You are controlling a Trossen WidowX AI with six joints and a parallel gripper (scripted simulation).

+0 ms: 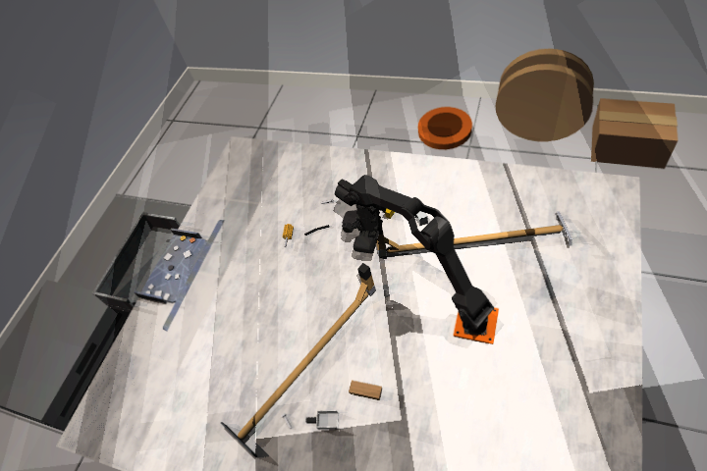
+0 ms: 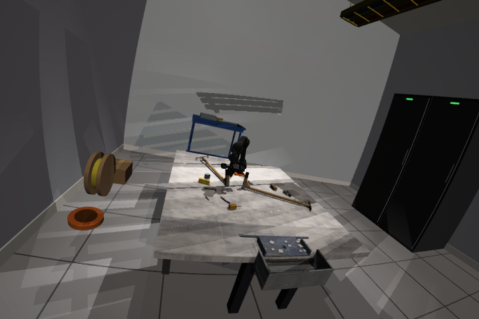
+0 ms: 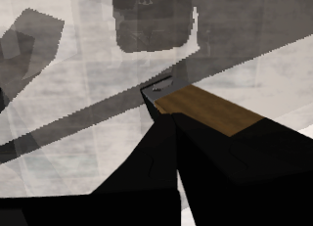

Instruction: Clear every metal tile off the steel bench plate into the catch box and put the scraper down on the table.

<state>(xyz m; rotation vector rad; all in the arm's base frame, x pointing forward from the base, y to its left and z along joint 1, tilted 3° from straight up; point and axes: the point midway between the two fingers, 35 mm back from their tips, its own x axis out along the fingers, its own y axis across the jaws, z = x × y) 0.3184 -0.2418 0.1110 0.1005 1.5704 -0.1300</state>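
Note:
Several small pale metal tiles (image 1: 187, 253) (image 2: 280, 250) lie on the blue-grey bench plate (image 1: 190, 267) (image 2: 292, 252). The catch box (image 2: 293, 279) adjoins its far end. The long scraper (image 1: 312, 350) (image 2: 274, 195) lies on the table, its wooden handle ending in a dark flat blade at the lower left in the top view. Its raised, black-capped grip stands near my gripper. My gripper (image 1: 364, 242) (image 3: 170, 123) is shut and empty, pointing down between the two tools' grips. A wooden grip post (image 3: 210, 110) shows right beside the fingertips in the wrist view; I cannot tell whether they touch.
A second long tool (image 1: 493, 237) (image 2: 213, 168) with a toothed head lies to the right in the top view. A yellow-handled screwdriver (image 1: 288, 232) (image 2: 232, 206), a black strip (image 1: 316, 229) and a wooden block (image 1: 364, 390) lie on the table. A thin bar (image 1: 178, 306) lies along the plate's near side.

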